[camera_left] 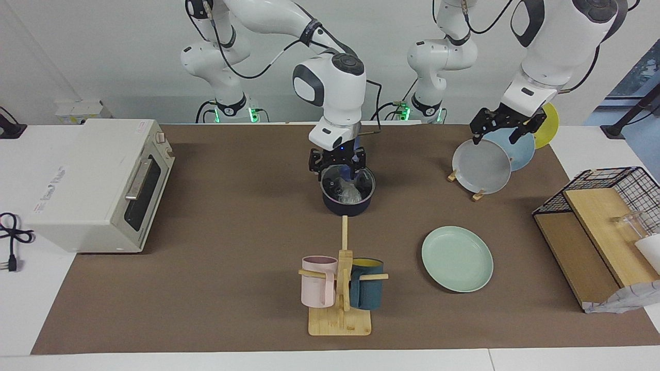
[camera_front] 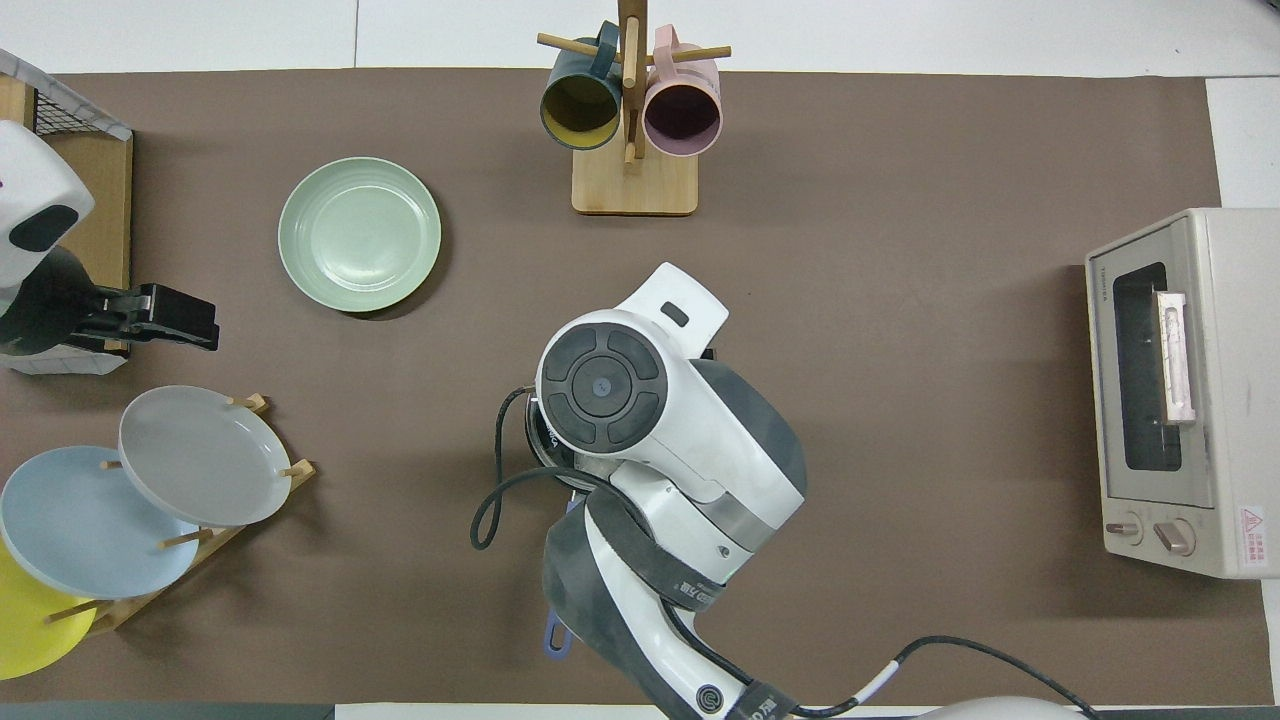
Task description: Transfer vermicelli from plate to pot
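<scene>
1. The vermicelli lies inside the pot, a pale wispy clump against the black inside.
2. The pot stands near the middle of the brown mat, somewhat toward the mat's edge at the robots' end (from overhead the right arm covers nearly all of it, with only the tip of the blue handle showing below the arm).
3. The right gripper hangs just above the pot's rim, on the side farther from the robots, with its jaws spread and nothing between them.
4. The plate sits flat on the mat, bare of noodles, farther from the robots than the pot and toward the left arm's end of the table.
5. The left gripper is beside the plate rack near the mat's corner at the left arm's end, higher than the grey plate; its jaws are spread and hold nothing.
6. A light-blue plate and a yellow plate stand in the same rack.
7. A wooden mug stand near the mat's edge farthest from the robots carries a pink mug and a dark teal mug.
8. A toaster oven sits at the right arm's end, partly on the mat's edge.
9. A wire basket with wooden boards stands at the left arm's end.
</scene>
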`<state>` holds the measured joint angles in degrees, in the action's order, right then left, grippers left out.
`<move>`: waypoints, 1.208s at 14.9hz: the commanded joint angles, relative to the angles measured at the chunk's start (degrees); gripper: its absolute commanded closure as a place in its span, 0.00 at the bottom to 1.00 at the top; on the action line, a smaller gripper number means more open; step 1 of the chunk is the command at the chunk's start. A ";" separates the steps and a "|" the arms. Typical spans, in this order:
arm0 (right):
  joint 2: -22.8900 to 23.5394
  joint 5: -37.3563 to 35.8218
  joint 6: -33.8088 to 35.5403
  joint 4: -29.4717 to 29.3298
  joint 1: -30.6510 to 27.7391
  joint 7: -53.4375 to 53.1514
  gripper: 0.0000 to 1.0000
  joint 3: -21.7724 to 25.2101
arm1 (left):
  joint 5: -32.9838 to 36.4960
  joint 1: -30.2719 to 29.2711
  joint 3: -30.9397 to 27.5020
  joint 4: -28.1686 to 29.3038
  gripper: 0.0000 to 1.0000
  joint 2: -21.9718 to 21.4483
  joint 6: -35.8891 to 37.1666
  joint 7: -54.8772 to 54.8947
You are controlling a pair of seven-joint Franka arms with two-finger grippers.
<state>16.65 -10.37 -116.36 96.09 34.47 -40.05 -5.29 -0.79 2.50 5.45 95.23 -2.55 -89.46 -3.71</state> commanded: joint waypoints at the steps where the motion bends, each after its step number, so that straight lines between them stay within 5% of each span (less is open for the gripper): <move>1: -1.00 -0.08 2.01 0.32 -2.73 1.28 0.00 -0.33 | -0.88 -0.92 0.44 0.66 0.00 -1.06 0.16 -0.07; 14: -16.10 5.72 23.44 -0.12 -25.48 21.47 0.00 0.55 | -0.88 -0.92 0.44 0.66 0.00 -1.06 0.16 -0.07; 18: -21.39 7.82 30.92 0.32 -28.66 38.08 0.00 6.42 | -0.88 -0.92 0.44 0.66 0.00 -1.06 0.16 -0.07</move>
<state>-2.84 -4.70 -87.38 94.99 7.51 -8.54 -0.62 -0.79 2.50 5.45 95.23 -2.55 -89.46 -3.71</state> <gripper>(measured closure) 0.000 0.000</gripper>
